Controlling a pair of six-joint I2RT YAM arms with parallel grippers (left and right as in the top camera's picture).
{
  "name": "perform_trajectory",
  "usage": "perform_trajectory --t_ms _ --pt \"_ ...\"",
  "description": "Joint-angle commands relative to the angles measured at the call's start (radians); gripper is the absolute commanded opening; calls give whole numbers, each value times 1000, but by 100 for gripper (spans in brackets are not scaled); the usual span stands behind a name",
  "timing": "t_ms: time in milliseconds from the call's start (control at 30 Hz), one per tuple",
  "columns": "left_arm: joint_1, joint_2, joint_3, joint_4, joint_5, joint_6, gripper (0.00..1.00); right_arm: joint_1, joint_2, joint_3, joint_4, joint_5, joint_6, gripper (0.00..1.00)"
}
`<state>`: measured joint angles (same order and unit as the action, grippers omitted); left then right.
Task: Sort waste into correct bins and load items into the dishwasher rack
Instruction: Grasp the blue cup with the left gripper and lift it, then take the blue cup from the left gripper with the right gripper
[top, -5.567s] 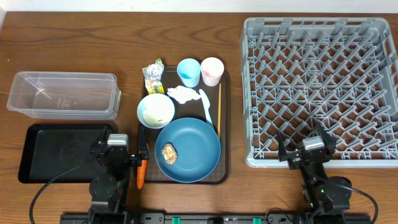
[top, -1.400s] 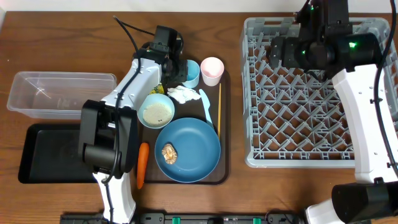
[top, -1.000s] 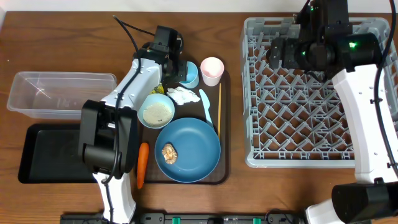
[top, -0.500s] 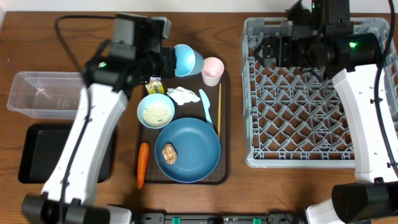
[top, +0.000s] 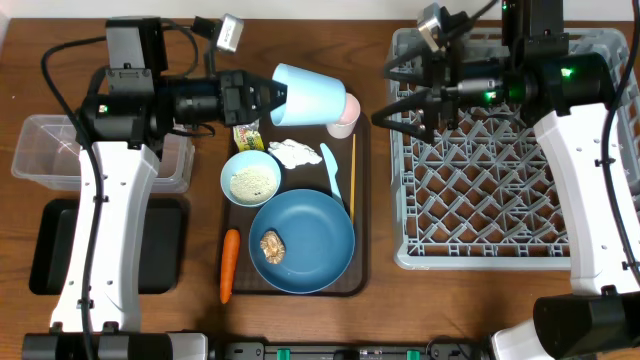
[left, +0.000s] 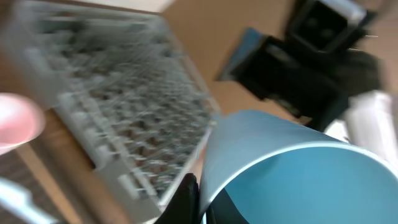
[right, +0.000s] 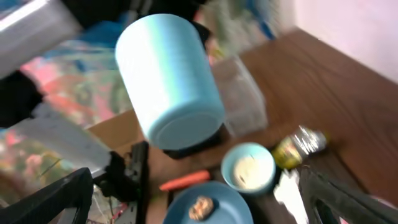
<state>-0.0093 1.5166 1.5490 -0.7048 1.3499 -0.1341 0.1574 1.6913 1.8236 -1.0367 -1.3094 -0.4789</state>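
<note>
Over wooden table (top: 330, 30), just left of dishwasher rack (top: 500, 258): light blue cup (top: 312, 96) tipped sideways, rim apparently pinched in left gripper (top: 272, 95); right gripper (top: 392, 92) spread wide, empty, facing it.

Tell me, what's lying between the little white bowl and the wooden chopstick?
In the overhead view, the pale blue knife lies between the white bowl and the chopstick, with the crumpled white napkin by the knife's upper end.
</note>
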Motion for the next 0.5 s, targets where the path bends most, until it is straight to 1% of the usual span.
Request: perform_trajectory --t_ms 0,100,267,400,467 --pt "2 -1 5 6 187 -2 6 38 1 9 14 -146 -106 99" --pt "1 -1 5 6 188 -2 6 74 1 9 51 -146 -106 99" --pt "-5 -1 5 6 214 -2 6 134 1 9 138 -119 -95 97" --pt "-8 -1 5 6 214 -2 6 180 1 9 239 -109 7 95" --pt "-8 -1 5 6 213 -2 6 204 1 9 264 -77 39 90"
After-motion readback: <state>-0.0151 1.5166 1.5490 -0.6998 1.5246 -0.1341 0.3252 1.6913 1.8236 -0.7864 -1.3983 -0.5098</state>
